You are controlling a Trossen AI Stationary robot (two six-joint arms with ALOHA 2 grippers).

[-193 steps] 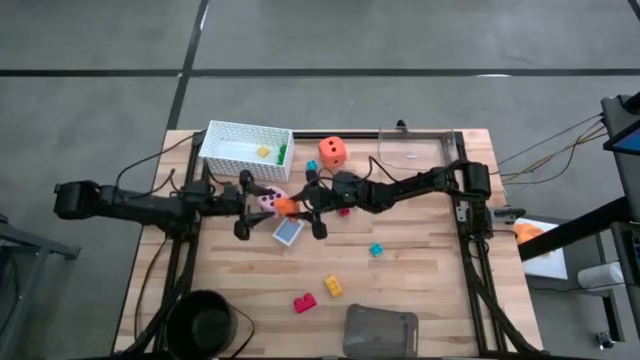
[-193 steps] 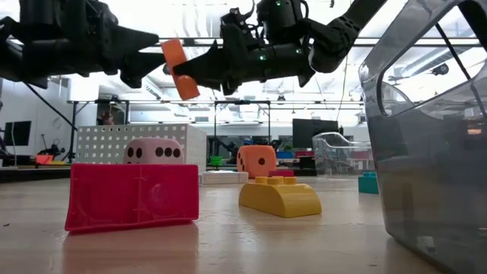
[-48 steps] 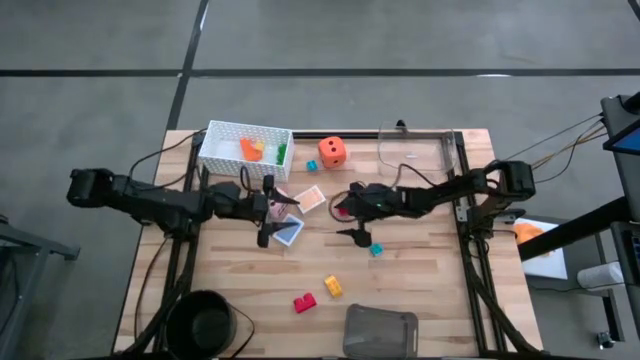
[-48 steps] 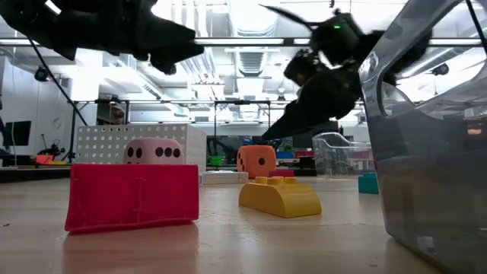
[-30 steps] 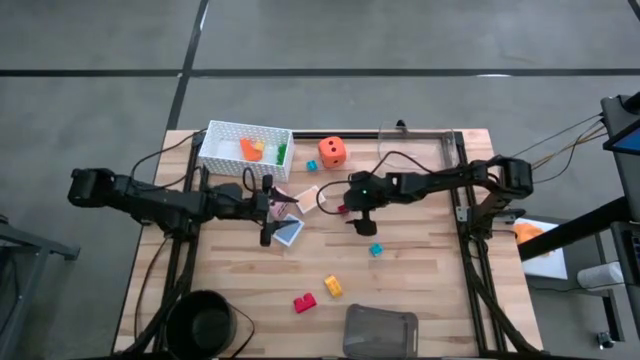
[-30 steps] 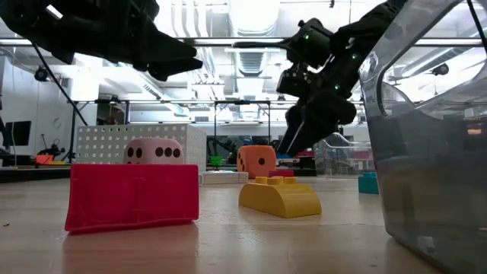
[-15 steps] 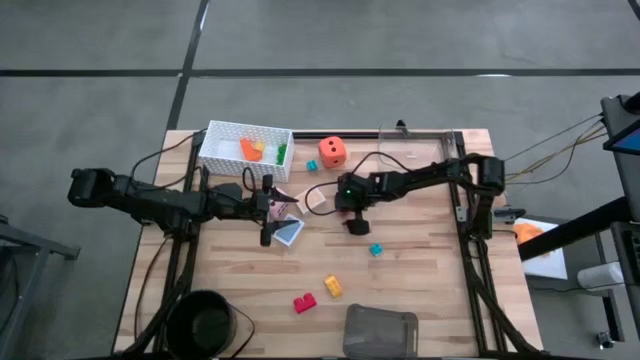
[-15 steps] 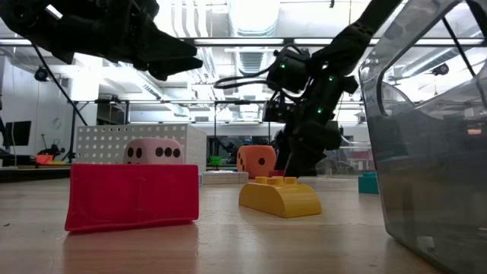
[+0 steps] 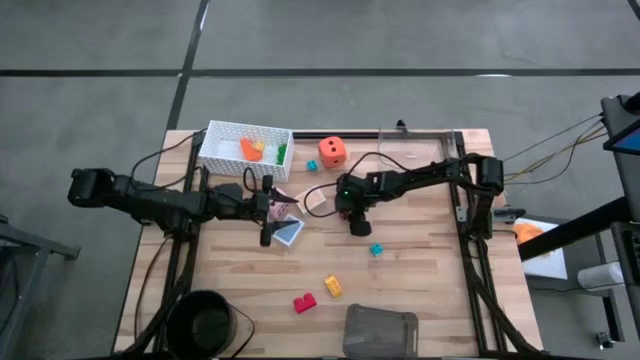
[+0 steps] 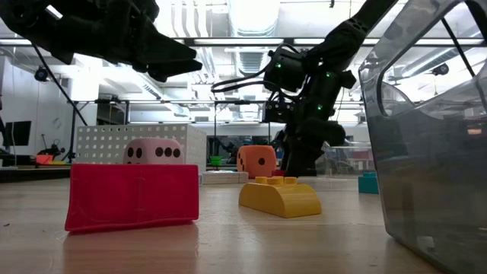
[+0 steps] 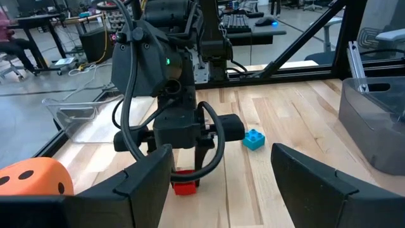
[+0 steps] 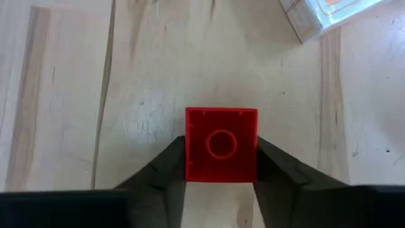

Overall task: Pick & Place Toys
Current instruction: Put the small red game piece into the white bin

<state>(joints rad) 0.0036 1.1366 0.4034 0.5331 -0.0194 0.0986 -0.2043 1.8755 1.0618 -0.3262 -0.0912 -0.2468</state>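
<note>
A small red brick (image 12: 221, 130) lies on the wooden table (image 9: 420, 270) near its middle. My right gripper (image 12: 221, 152) points steeply down and is shut on it; the left wrist view shows the same brick (image 11: 185, 182) under those fingers. My left gripper (image 9: 270, 208) hovers open above the pink die (image 10: 152, 151) and the blue card (image 9: 289, 232). A peach card (image 9: 316, 199) lies between the two grippers. The orange die (image 9: 333, 152) stands farther back, beside the white basket (image 9: 245, 148), which holds orange, yellow and green bricks. My right gripper pinches the small red brick by two opposite sides (image 12: 188, 155), one finger (image 12: 166, 172) on each. The fingers come from above, slanting down. The brick sits upside down on the table.
A teal brick (image 9: 376, 250), a yellow brick (image 9: 333, 287) and another red brick (image 9: 305, 302) lie toward the near edge. A grey tray (image 9: 380, 330) and a black round pot (image 9: 205, 322) stand at the front, and a clear container (image 9: 415, 145) at the back right.
My right gripper has gone down and a little toward the table's right edge, tipping more steeply downward, until its fingers stood around the small red brick. It has then shut on the brick, which stays on the table.
</note>
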